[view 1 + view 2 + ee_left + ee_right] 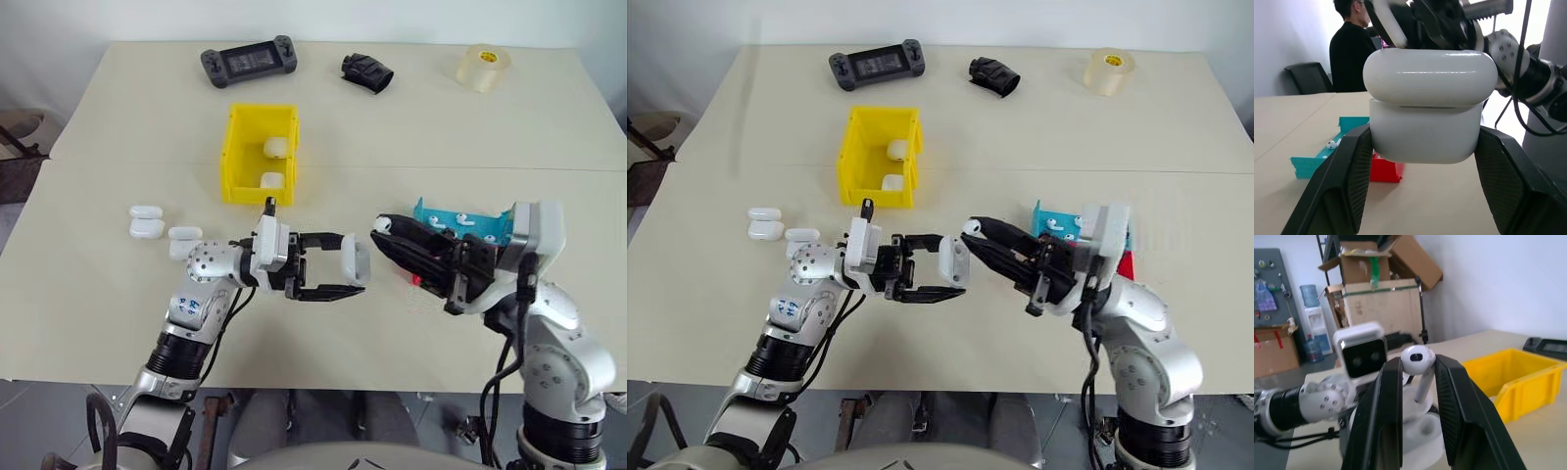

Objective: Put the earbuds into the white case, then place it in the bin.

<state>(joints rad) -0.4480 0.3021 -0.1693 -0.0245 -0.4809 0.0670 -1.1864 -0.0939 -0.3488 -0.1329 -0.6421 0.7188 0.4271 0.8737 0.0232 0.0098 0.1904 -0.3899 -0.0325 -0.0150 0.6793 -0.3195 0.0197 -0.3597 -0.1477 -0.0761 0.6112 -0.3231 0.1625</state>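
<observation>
- Where the table shows at upper centre, yellow bin (233, 157) holding two closed white cases (275, 147).
- Teal tray (493, 228) at centre right, with loose earbuds (462, 217).
- Left gripper (333, 266) level, pointing right, clamped on white case (355, 258), lid hinged open.
- Right gripper (384, 230) pointing left, pinching earbud (1418, 363), stem downward, just beside the case.
</observation>
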